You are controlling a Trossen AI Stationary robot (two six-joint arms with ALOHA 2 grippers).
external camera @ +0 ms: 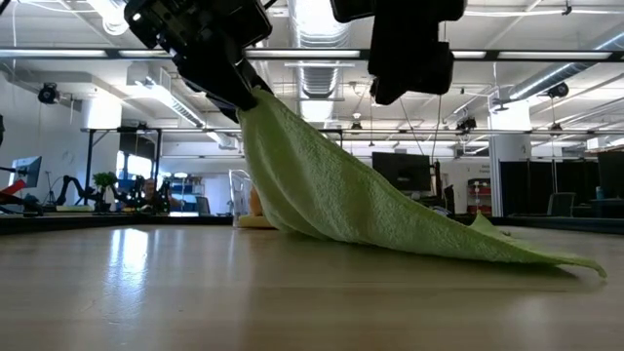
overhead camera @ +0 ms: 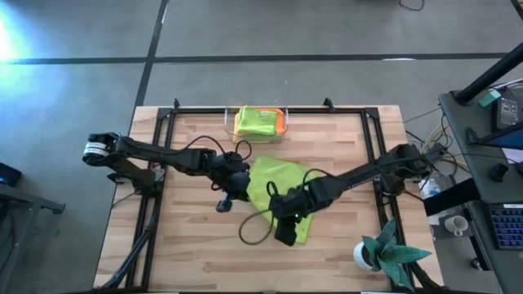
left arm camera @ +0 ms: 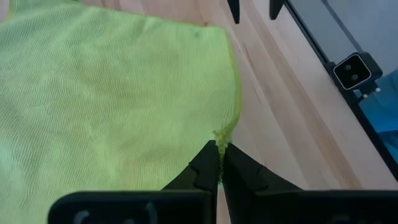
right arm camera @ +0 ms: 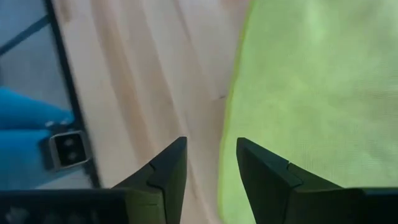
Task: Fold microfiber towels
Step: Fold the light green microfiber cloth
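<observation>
A lime green towel [overhead camera: 282,192] is spread mid-bench, one corner pinched and lifted by the left end effector [left arm camera: 219,163]. The right end effector [right arm camera: 211,163] hangs spread and empty above the towel's edge. That raised corner is probably best carried straight across to the opposite edge, kept taut so no creases get trapped.

Overhead, table-level, two close wrist views — all share the towel [overhead camera: 282,192].

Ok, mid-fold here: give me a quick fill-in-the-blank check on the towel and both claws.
1. The left claw is ____ on an edge of the lime green towel.
2. The right claw has its fingers ____, with nothing between them.
3. In the low view, the towel hangs from the left claw and its far end lies on the ____.
4. The clear bin holds folded towels; the top one is ____.

Missing words: shut; open; table; lime green
</observation>
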